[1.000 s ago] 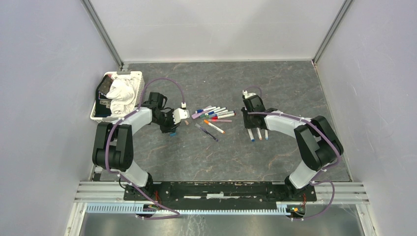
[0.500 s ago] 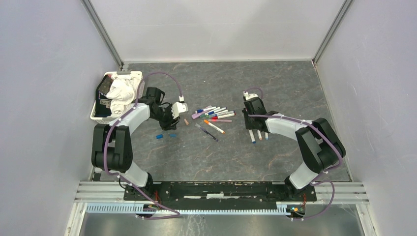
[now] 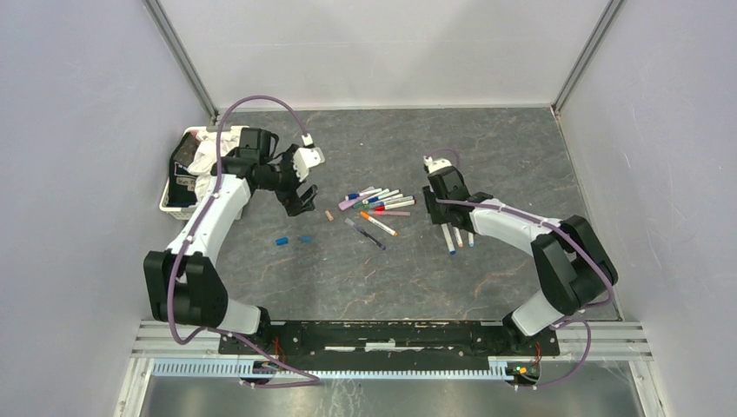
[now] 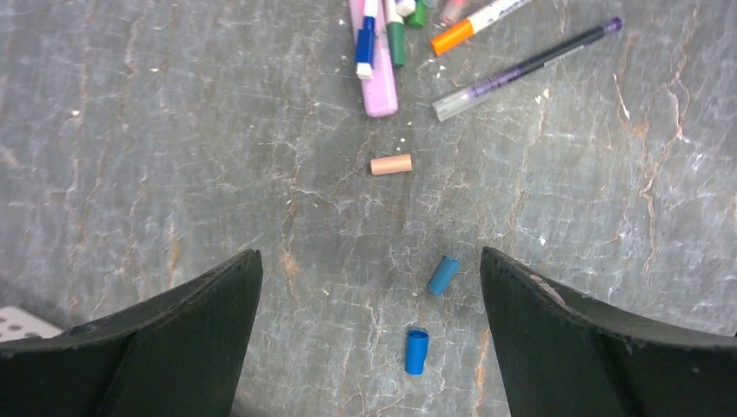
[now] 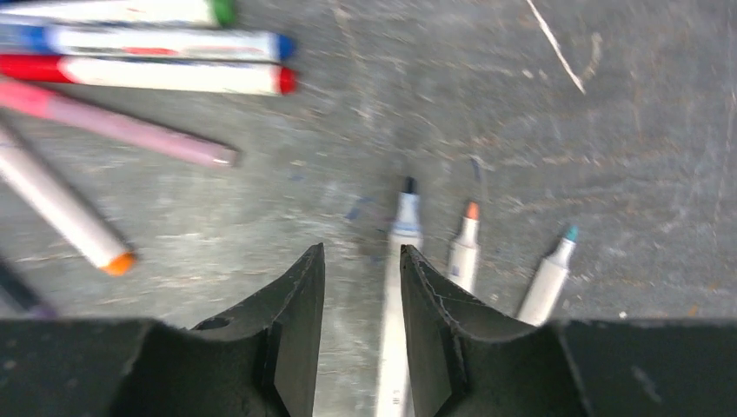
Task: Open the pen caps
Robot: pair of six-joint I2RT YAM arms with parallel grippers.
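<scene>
I see the left tool [image 4: 369, 254] spread wide, holding nothing. Two blue caps [image 4: 442, 274] lie loose on the bench [image 4: 130, 130] below it, a peach cap [image 4: 390, 164] just beyond. The right tool [image 5: 361, 252] stands slightly parted; a pen [image 5: 402, 224] lies in the gap, unpinched.

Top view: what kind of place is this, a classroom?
Probably a robot lab booth, not a classroom: two robot arms bolted to a metal rail, plain grey walls boxing in the table, and marker pens scattered on it.
</scene>
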